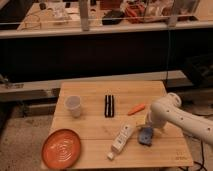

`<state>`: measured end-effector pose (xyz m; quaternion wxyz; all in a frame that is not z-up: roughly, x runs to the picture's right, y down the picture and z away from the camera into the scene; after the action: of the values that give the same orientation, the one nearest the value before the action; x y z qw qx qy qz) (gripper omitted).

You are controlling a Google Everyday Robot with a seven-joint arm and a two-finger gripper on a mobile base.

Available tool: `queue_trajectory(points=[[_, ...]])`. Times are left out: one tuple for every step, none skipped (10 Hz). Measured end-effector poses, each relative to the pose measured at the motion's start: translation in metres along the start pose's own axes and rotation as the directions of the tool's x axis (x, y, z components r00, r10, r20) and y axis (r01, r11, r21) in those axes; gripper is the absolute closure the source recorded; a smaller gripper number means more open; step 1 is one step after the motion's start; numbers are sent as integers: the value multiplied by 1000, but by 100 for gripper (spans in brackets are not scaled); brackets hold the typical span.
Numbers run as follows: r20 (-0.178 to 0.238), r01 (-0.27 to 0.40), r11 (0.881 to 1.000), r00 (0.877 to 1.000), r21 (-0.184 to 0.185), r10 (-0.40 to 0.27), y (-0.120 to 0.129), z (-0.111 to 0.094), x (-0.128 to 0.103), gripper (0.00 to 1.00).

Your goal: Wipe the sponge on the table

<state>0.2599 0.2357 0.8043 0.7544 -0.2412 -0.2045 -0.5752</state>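
Note:
The sponge, a small blue-grey block, lies on the light-wood slatted table toward its right front. My white arm comes in from the right. Its gripper points down right over the sponge's back edge, touching it or just above it. The arm's end hides where the two meet.
A long white remote-like bar lies just left of the sponge. An orange carrot is behind it, a black bar sits mid-table, a white cup at the left, and an orange plate at the front left. A cluttered workbench stands behind.

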Motion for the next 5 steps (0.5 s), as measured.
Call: queue_trajectory(points=[[23,-21,1000,1000,6,21,1,6,0,20],[49,-41,999,998,4,41,1,14,0,20],[63,-54,999,997,-1,54,0,18,1,21],[76,-64,998,995,-13,64,-3,22,1,30],[80,-68,998,994,-19,69,-4,23,-1,38]])
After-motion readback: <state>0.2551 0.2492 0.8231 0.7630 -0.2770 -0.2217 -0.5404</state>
